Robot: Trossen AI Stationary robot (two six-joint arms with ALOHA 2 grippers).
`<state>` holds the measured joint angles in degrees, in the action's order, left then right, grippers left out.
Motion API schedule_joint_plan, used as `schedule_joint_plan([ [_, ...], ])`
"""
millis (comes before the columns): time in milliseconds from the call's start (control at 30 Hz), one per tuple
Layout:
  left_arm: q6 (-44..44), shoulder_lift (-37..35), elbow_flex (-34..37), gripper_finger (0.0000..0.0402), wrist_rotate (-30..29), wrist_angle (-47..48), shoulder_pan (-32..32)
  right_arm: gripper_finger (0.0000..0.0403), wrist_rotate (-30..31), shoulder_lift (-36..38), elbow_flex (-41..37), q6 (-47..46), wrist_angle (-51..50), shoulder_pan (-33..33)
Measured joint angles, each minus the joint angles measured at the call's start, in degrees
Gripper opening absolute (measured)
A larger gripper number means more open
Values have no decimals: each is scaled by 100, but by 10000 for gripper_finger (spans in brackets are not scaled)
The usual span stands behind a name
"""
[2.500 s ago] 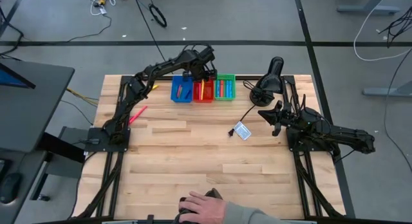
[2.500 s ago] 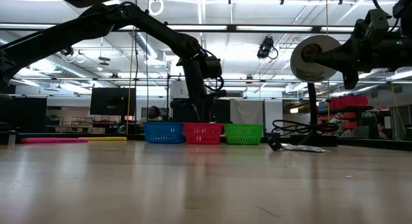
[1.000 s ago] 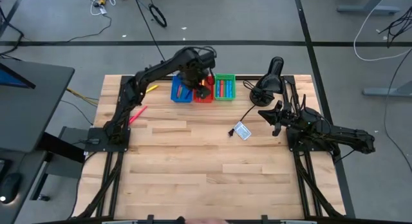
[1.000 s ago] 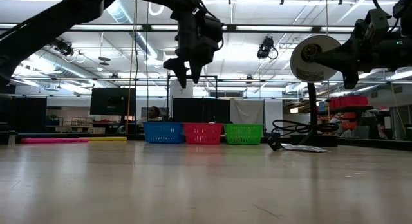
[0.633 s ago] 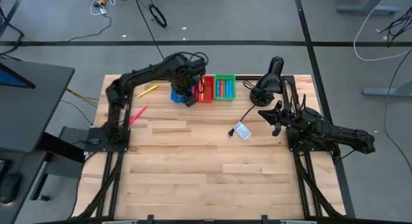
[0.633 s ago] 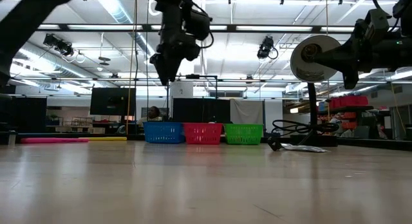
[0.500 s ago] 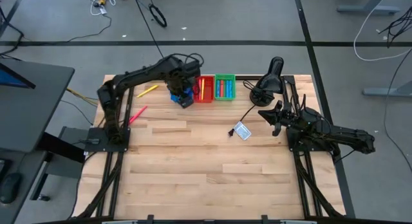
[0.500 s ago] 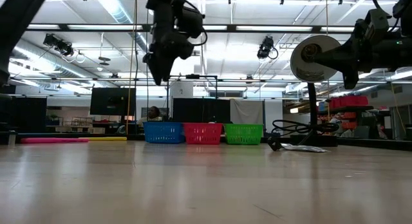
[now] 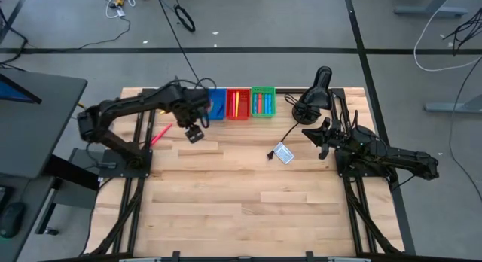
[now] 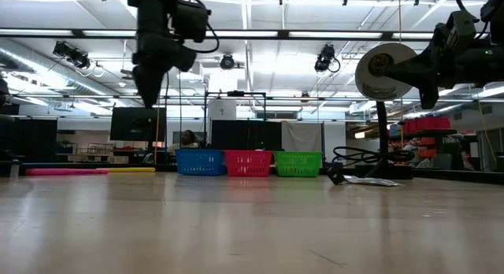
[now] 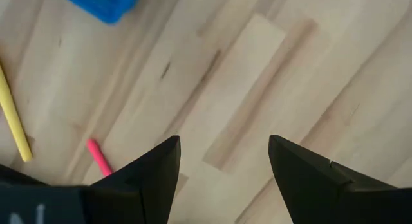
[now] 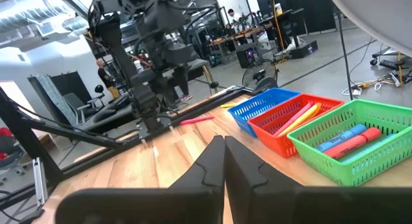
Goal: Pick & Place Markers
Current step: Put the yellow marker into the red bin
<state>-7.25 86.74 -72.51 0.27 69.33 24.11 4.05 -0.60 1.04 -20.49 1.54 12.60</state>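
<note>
Two markers lie flat on the wood at the far left: a pink one [image 9: 161, 133] [image 11: 98, 156] and a yellow one [image 11: 13, 118] [image 10: 130, 169]. More markers lie in the red bin [image 9: 238, 104] and the green bin [image 9: 263, 102]; the blue bin [image 9: 216, 104] stands beside them. My left gripper [image 9: 194, 132] [image 11: 222, 143] hangs open over bare wood, pointing down, just right of the pink marker, with nothing between its fingers. My right gripper [image 12: 224, 156] rests shut and level at the table's right side [image 9: 318, 134].
A small white-and-blue card [image 9: 283, 153] on a black cable lies right of centre. A black stand with a round head [image 9: 316, 92] rises at the far right. The three bins line the far edge. Bare wood [image 9: 248, 202] fills the middle and near half.
My left gripper has swung from above the red and blue bins toward the table's left and a little nearer, rising. It stays open and empty, and now hangs beside the pink marker. Nothing on the table has moved.
</note>
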Motion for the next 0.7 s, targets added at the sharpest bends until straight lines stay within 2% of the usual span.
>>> schedule_joint_plan([
  [167, 1, -513, 566, 243, -1, -47, -82, 11, -2, -1, 0, 0, 0, -2],
  [433, 61, -964, 1019, 243, 5, -63, -154, 11, 0, -2, 0, 0, 1, 0],
  [700, 690, -964, 951, 243, -27, -250, 485, 11, -2, -2, 0, 0, 2, -2],
])
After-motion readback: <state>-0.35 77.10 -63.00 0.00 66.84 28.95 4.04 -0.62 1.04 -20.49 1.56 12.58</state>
